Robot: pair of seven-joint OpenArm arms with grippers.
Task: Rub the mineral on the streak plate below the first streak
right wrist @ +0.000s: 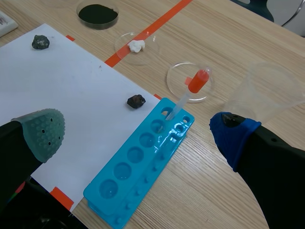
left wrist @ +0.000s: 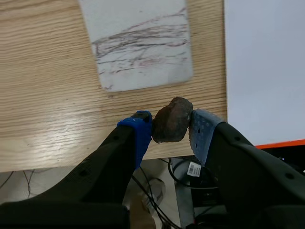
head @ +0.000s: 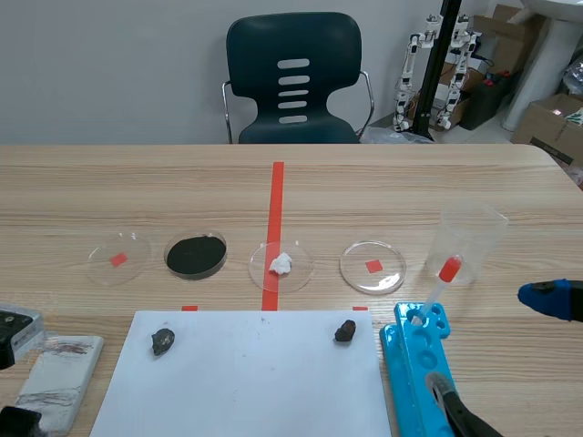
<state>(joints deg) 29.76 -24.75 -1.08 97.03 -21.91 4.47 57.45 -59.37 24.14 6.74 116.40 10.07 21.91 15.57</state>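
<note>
1. The streak plate (head: 59,378): near end cut off by the scene view's edge.
2. The mineral (left wrist: 172,120): both flanks hidden by the pads (left wrist: 141,133) of the left gripper (left wrist: 171,126).
3. The well tray (head: 410,362): near end cut off, partly under the right arm (head: 469,421).

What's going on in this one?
The left gripper has its fingers shut on a brownish mineral, held just short of the white streak plate, which already carries streaks. The right gripper is open near the blue well tray and its dropper. Two other rocks lie on the paper.
</note>
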